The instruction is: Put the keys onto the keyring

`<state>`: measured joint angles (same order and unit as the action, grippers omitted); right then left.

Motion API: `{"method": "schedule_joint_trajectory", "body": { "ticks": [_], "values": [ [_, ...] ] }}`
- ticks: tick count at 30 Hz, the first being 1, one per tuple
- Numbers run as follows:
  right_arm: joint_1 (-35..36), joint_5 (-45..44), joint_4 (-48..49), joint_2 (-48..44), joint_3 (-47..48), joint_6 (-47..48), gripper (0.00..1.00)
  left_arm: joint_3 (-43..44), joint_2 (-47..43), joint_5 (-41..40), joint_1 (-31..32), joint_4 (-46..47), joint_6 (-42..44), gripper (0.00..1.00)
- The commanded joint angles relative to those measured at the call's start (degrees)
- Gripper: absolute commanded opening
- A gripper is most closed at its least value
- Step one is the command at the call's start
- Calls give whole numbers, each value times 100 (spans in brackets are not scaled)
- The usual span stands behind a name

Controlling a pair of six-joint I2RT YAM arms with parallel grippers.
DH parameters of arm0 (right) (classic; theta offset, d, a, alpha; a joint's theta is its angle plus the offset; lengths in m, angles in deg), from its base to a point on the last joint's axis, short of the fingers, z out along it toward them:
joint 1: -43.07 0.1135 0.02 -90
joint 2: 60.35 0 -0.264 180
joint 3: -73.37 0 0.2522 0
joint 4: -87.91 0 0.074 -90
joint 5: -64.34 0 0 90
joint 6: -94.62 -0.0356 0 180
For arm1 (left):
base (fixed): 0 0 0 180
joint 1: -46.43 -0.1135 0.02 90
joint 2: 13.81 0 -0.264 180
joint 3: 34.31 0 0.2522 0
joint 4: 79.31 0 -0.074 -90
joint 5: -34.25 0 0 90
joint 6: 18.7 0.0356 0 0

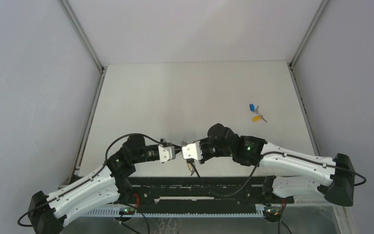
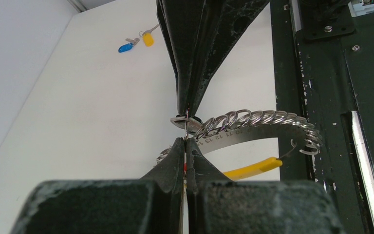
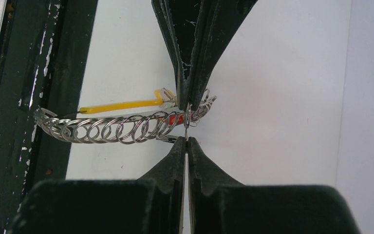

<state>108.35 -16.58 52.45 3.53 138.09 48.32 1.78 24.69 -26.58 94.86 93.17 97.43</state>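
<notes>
White table [image 1: 199,92] filled most of the top view, grey enclosure walls [image 1: 29,73] on three sides and a black rail frame [image 1: 199,187] at 6 o'clock. Left arm [image 1: 92,183] and right arm [image 1: 292,163] reached inward and met tip to tip over the near edge. Left gripper [image 2: 185,146] was clamped, fingers pressed together on a thin wire of the keyring [image 2: 255,118]. Right gripper [image 3: 185,142] was clenched too and looked pinched on the same ring from the opposite side, though its exact contact was hard to see. The keyring was held off the table between both tips. Its coil of loops curved away as an arc and hung toward 6 o'clock in the top view, with a yellow piece [image 3: 121,105] and a red bit [image 3: 175,118] near the pinch. The keys [image 1: 255,112] lay flat on the table at about 2 o'clock from the grippers, well apart from them and nearer the right arm. The blue-headed key [image 1: 252,107] lay just beside the yellow-headed key [image 1: 256,118]; blades seemed to point toward 4 o'clock, but they were too small to be sure. Judgement: no key was on the ring yet. The next move likely needs one gripper freed, the right one being closer, to fetch a key. There was bare table all round the keys, so room for approach looked fine.
</notes>
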Motion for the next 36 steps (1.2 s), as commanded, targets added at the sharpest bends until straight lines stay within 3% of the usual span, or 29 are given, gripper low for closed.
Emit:
{"method": "schedule_joint_trajectory", "body": {
  "ticks": [1, 22, 36],
  "values": [
    [55, 106, 323, -57, 248, -2, 0, 312, -63, 124, 27, 412, 16, 0],
    [306, -243, 764, 101, 243, -150, 0, 261, -100, 4, 29, 695, -281, 0],
    [241, -127, 979, -429, -16, -217, 0, 268, -35, -196, 36, 608, -243, 0]
  ]
}}
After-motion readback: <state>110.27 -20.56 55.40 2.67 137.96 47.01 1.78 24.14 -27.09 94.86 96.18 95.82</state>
